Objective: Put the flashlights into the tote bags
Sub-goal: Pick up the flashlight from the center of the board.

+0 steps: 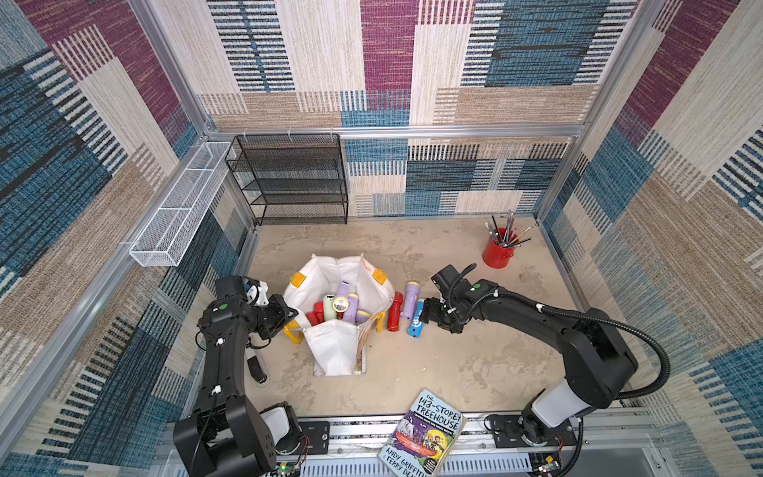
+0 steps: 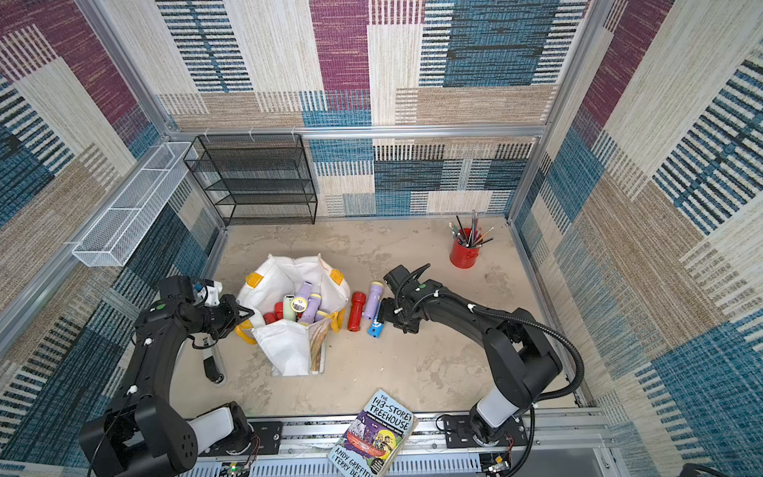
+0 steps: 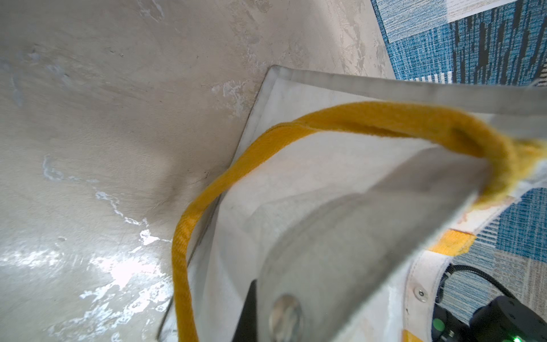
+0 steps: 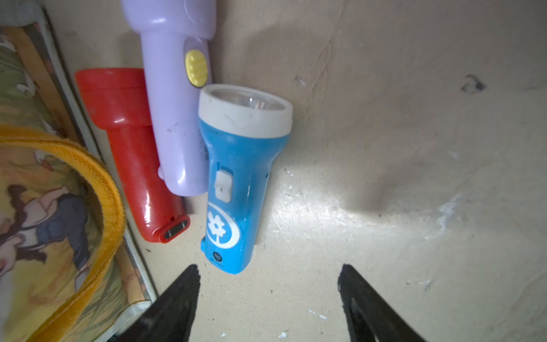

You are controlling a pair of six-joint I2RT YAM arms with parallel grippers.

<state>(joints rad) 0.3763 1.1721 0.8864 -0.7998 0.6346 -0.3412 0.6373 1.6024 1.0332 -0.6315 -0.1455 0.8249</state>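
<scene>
The black left arm [image 1: 223,371] rises from its base at the front and bends rightward at the wrist. Its left claw [image 1: 290,316] is clamped tight on the rim of the white fabric tote bag [image 1: 330,351]. The black right arm [image 1: 590,342] folds at a raised elbow and stretches leftward, low over the desk [image 1: 454,371]. Its right claw [image 4: 269,268] stands spread, with nothing between the jaws.

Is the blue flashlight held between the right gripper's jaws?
No: the blue flashlight lies on the table ahead of the right gripper, whose open jaws do not touch it.
</scene>
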